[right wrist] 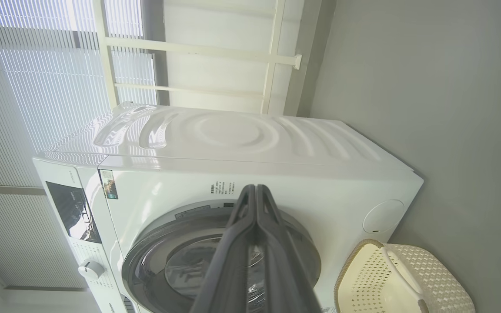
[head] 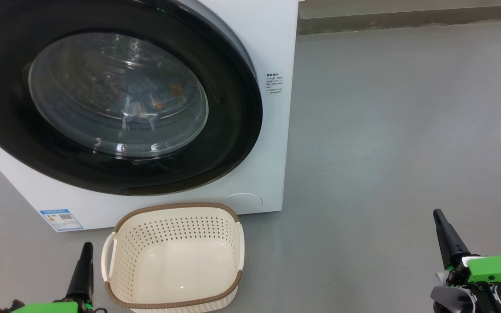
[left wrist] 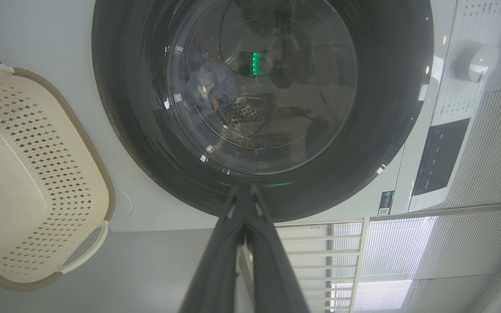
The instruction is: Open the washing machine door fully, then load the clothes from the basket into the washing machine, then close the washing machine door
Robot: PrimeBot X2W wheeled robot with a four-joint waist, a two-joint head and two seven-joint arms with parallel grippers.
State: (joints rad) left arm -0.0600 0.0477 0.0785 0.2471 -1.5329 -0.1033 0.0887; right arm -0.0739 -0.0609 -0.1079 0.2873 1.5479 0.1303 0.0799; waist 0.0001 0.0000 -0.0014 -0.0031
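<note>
lower left: left gripper point(head: 87, 250), fingers pressed together, holding nothing, just beside the basket point(head: 176, 206). basket on the floor, close in front of the washing machine point(head: 272, 43), bare bottom showing. above it, washing machine door point(head: 233, 130) shut flat against the front. behind its glass, the clothes point(head: 146, 98), blue with orange-brown spots. lower right: right gripper point(head: 439, 217), likewise pinched closed, holding nothing, well apart from the machine.

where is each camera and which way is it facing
Head: on the head, looking forward and down at the washer's shut door and empty basket; left gripper and right gripper at the bottom corners.
Left wrist: on the left arm, facing the door; its shut fingers at the bottom.
Right wrist: on the right arm, facing the washer's front and side; shut fingers too.
All share door and basket.
</note>
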